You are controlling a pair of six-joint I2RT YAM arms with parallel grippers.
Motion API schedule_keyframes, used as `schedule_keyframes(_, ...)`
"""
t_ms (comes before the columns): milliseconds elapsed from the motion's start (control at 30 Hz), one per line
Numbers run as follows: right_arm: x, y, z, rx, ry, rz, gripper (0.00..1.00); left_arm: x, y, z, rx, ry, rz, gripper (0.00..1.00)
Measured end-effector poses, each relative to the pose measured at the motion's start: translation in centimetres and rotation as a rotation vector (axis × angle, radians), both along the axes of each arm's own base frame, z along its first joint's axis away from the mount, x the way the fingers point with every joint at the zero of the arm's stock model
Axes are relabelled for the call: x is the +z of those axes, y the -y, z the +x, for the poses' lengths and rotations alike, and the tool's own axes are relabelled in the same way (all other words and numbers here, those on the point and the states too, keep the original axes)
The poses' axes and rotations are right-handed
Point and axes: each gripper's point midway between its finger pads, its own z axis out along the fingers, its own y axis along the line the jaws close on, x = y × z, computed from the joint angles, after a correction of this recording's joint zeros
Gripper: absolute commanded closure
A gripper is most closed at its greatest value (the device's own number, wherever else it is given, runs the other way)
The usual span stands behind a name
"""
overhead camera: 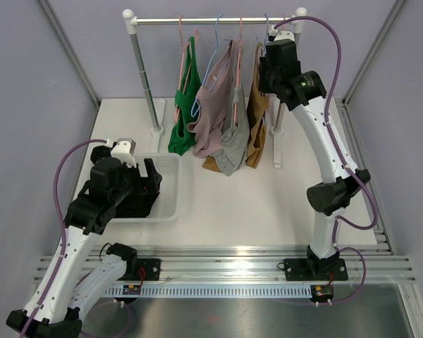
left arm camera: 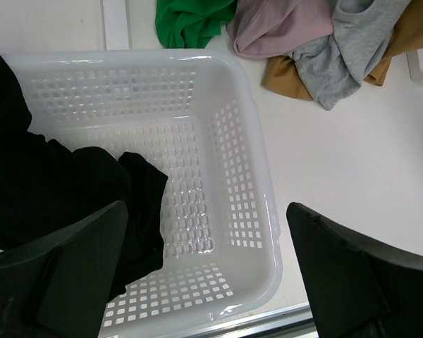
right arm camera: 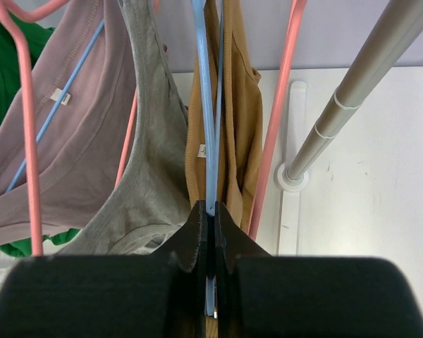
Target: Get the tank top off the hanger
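Several tank tops hang on hangers from the rail [overhead camera: 211,20]: green [overhead camera: 185,105], mauve [overhead camera: 213,113], grey [overhead camera: 234,141] and brown [overhead camera: 256,120]. My right gripper [overhead camera: 268,53] is up at the right end of the rail. In the right wrist view it [right arm camera: 211,211] is shut on the blue hanger [right arm camera: 206,105] that carries the brown tank top [right arm camera: 240,127]. My left gripper [left arm camera: 208,232] is open and empty above the white basket [left arm camera: 261,176]. A black garment [left arm camera: 56,183] lies in the basket's left part.
The rack's posts [overhead camera: 146,77] stand on the white table, and the right one [right arm camera: 338,105] is close beside my right gripper. A pink hanger [right arm camera: 275,120] hangs just right of the blue one. The basket [overhead camera: 170,201] sits at the table's front left.
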Motion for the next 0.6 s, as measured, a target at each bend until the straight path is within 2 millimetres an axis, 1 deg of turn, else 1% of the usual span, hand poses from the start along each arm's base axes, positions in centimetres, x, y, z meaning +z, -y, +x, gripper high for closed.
schedule_keyframes(100,1.0,0.2,-0.8,0.012,0.011,0.010,1.00,0.1,0.0,-0.1,0.000,0.006,-0.002,0.01)
schedule_keyframes(300,4.7,0.7,-3.1,0.045,0.074,0.048,1.00,0.4,0.0,-0.2,0.002,0.015,-0.008,0.01)
schedule_keyframes(400,6.1,1.0,-4.1,0.053,0.101,0.060,1.00,0.4,0.0,-0.2,0.005,0.013,-0.015,0.01)
schedule_keyframes(533,7.0,1.2,-5.3,0.073,0.112,0.075,1.00,0.6,0.4,-0.3,-0.004,0.011,-0.043,0.01)
schedule_keyframes(600,7.2,1.3,-6.5,0.090,0.105,0.081,1.00,1.0,1.0,-0.2,-0.015,0.020,-0.074,0.01)
